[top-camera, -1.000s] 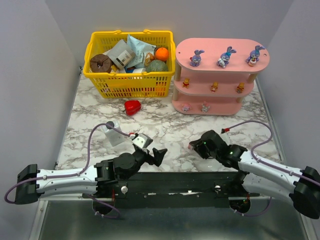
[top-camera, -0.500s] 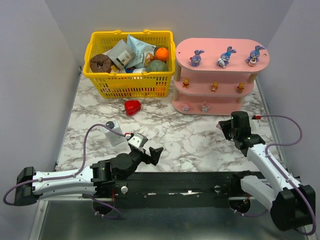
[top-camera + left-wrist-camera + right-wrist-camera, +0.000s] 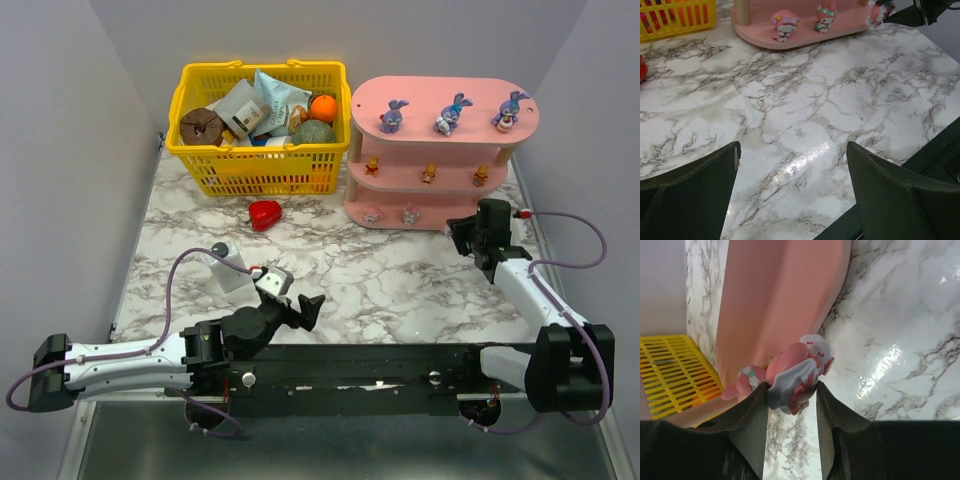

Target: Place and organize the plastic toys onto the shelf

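Gripping a pink-white figurine, the right gripper hovers at the pink shelf, bottom board's right end; left gripper spreads wide near the marble tabletop front edge.

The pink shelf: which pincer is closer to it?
The right. The right pincer holds a pink-white toy at the shelf's bottom board; the left pincer hangs open far back, near the table's front edge.

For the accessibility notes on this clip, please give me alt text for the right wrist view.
The right hand grips a pink-white toy between its dark fingers beside the pink shelf. A second pink-white toy shows behind it, with the yellow basket at the left and marble table below.
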`<control>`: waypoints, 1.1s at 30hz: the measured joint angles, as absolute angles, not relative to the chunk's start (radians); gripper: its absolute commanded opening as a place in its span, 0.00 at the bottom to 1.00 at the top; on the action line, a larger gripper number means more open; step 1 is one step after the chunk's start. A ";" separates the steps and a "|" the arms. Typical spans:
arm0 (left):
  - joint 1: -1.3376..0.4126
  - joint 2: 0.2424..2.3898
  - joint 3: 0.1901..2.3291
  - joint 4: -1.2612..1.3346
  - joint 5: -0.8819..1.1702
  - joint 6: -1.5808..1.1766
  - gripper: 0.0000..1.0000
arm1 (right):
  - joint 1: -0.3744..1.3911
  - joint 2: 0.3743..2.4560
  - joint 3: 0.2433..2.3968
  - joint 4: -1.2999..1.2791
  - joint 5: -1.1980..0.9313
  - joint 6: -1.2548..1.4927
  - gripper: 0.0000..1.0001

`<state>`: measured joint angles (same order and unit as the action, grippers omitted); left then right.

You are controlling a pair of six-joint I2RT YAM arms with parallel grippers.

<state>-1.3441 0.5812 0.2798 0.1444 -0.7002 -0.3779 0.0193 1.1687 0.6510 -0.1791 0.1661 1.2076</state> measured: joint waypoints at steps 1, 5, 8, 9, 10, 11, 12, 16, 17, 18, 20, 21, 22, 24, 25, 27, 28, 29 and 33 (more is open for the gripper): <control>-1.344 0.581 0.280 0.141 -0.701 -0.378 0.95 | 0.016 1.185 0.660 -0.171 0.167 1.213 0.12; -1.344 0.581 0.281 0.126 -0.701 -0.378 0.95 | 0.011 1.237 0.670 -0.135 0.167 1.246 0.12; -1.344 0.581 0.282 0.123 -0.701 -0.378 0.95 | 0.004 1.266 0.670 -0.110 0.167 1.276 0.12; -1.344 0.581 0.283 0.123 -0.702 -0.378 0.95 | -0.002 1.276 0.670 -0.101 0.167 1.287 0.12; -1.344 0.581 0.284 0.123 -0.702 -0.378 0.95 | -0.010 1.285 0.670 -0.093 0.167 1.296 0.12; -1.344 0.581 0.285 0.121 -0.702 -0.378 0.95 | -0.017 1.295 0.670 -0.086 0.167 1.307 0.12; -1.344 0.581 0.286 0.120 -0.702 -0.378 0.95 | -0.023 1.304 0.670 -0.082 0.167 1.316 0.12; -1.344 0.581 0.286 0.112 -0.705 -0.378 0.95 | -0.039 1.334 0.671 -0.074 0.167 1.349 0.12; -1.344 0.581 0.286 0.110 -0.706 -0.378 0.95 | -0.041 1.340 0.673 -0.074 0.166 1.356 0.12; -1.344 0.581 0.286 0.109 -0.707 -0.378 0.95 | -0.044 1.347 0.676 -0.074 0.166 1.361 0.12; -1.344 0.583 0.286 0.106 -0.708 -0.377 0.95 | -0.048 1.359 0.683 -0.073 0.166 1.370 0.12; -1.344 0.584 0.286 0.105 -0.709 -0.377 0.95 | -0.049 1.363 0.685 -0.072 0.166 1.374 0.12; -1.344 0.585 0.286 0.105 -0.710 -0.377 0.95 | -0.050 1.365 0.685 -0.070 0.166 1.378 0.12; -1.344 0.587 0.286 0.102 -0.711 -0.377 0.95 | -0.054 1.372 0.685 -0.069 0.166 1.385 0.12; -1.344 0.588 0.286 0.102 -0.711 -0.377 0.96 | -0.057 1.377 0.685 -0.068 0.165 1.388 0.12; -1.344 0.588 0.286 0.101 -0.711 -0.377 0.96 | -0.065 1.387 0.686 -0.056 0.162 1.393 0.12; -1.344 0.588 0.287 0.100 -0.712 -0.377 0.96 | -0.069 1.391 0.686 -0.049 0.160 1.396 0.12; -1.344 0.588 0.287 0.097 -0.712 -0.377 0.96 | -0.073 1.396 0.688 -0.043 0.157 1.399 0.12; -1.344 0.589 0.292 0.088 -0.713 -0.377 0.96 | -0.086 1.421 0.695 -0.009 0.140 1.407 0.12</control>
<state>-1.3441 0.5892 0.2924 0.0879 -0.7128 -0.3771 -0.0864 1.4208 0.6952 -0.0090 0.1398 1.4075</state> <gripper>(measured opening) 0.954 0.450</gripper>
